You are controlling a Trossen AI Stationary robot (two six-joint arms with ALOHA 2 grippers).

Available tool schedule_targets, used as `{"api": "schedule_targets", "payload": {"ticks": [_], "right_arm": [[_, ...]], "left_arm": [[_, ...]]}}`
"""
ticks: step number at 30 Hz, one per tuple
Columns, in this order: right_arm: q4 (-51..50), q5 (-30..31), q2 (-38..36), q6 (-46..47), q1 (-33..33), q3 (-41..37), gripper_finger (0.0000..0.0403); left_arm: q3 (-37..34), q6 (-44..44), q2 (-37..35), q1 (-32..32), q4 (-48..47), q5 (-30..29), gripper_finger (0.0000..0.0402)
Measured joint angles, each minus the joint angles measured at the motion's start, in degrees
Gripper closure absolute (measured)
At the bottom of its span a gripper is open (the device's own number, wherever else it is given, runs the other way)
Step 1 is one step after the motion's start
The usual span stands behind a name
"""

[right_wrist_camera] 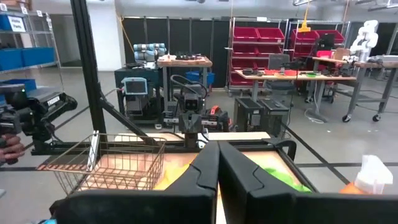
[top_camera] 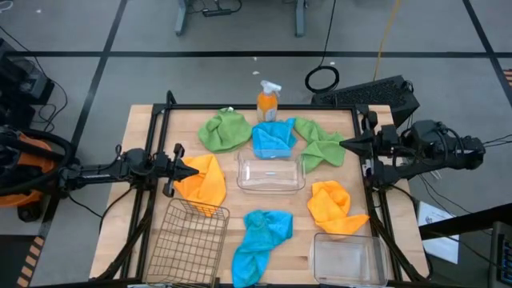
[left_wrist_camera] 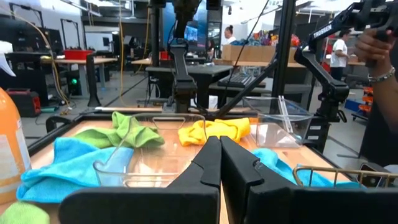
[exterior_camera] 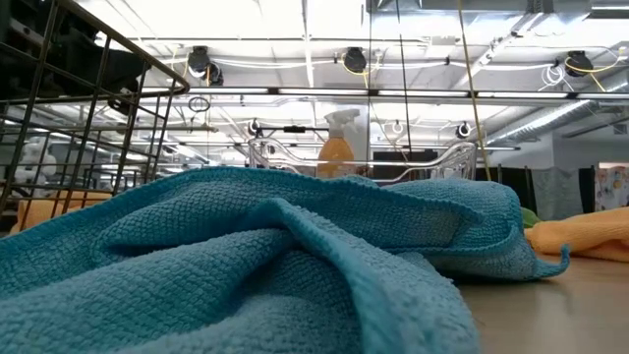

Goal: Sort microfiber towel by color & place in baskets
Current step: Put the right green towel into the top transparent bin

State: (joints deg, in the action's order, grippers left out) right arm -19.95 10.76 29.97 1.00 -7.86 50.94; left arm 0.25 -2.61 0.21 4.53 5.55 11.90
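Six towels lie on the wooden table. Two green ones (top_camera: 226, 130) (top_camera: 320, 142) and a blue one (top_camera: 274, 138) are at the far side. An orange one (top_camera: 202, 181) is at the left, another orange (top_camera: 336, 206) at the right, and a second blue (top_camera: 260, 244) fills the low view (exterior_camera: 275, 256). The wire basket (top_camera: 188, 244) stands near left. One clear basket (top_camera: 270, 174) is in the middle, the other (top_camera: 348, 258) near right. My left gripper (top_camera: 192, 170) is shut over the left orange towel's edge. My right gripper (top_camera: 346, 144) is shut beside the right green towel.
An orange spray bottle (top_camera: 268, 102) stands at the table's far edge between the green towels. Black frame posts rise at the table's corners. A person's hand (left_wrist_camera: 379, 50) shows beyond the near side. Bare wood lies between the middle clear basket and the near blue towel.
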Motion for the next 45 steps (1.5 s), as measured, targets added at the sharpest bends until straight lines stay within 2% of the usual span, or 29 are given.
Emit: {"api": "schedule_targets", "payload": {"ticks": [16,19,23,26,31,34,36,39,45], "right_arm": [[-4.9,1.9,9.7,-0.6,0.0,1.9,0.0403],[-4.9,2.7,11.3,-0.7,0.0,1.9,0.0403],[-5.1,2.8,13.7,-1.5,0.0,1.5,0.0403],[-4.1,2.8,14.9,-1.5,0.0,0.2,0.0403],[-1.6,2.7,15.7,-1.2,0.0,-3.3,0.0403],[1.1,2.8,15.7,-1.1,0.0,-5.6,0.0403],[2.5,2.8,15.7,-1.0,0.0,-6.9,0.0403],[5.5,2.7,15.7,-1.0,0.0,-9.6,0.0403],[10.1,2.7,15.7,-1.0,0.0,-14.6,0.0403]], "left_arm": [[0.0,0.0,0.0,0.0,-0.2,-2.4,0.04],[0.1,1.6,0.0,0.0,2.4,-3.2,0.04],[2.1,0.6,0.1,0.0,2.3,-3.9,0.04],[5.2,-1.2,0.1,0.0,1.6,-4.0,0.04],[13.2,-2.7,0.8,0.0,-7.1,-5.0,0.04],[19.6,-3.1,2.9,0.0,-14.9,-9.0,0.04],[24.4,-3.1,4.7,0.0,-18.4,-14.7,0.0398],[31.3,-1.1,8.3,0.0,-22.0,-20.2,0.0379],[42.3,4.8,16.8,0.0,-22.3,-19.0,0.0329]]}}
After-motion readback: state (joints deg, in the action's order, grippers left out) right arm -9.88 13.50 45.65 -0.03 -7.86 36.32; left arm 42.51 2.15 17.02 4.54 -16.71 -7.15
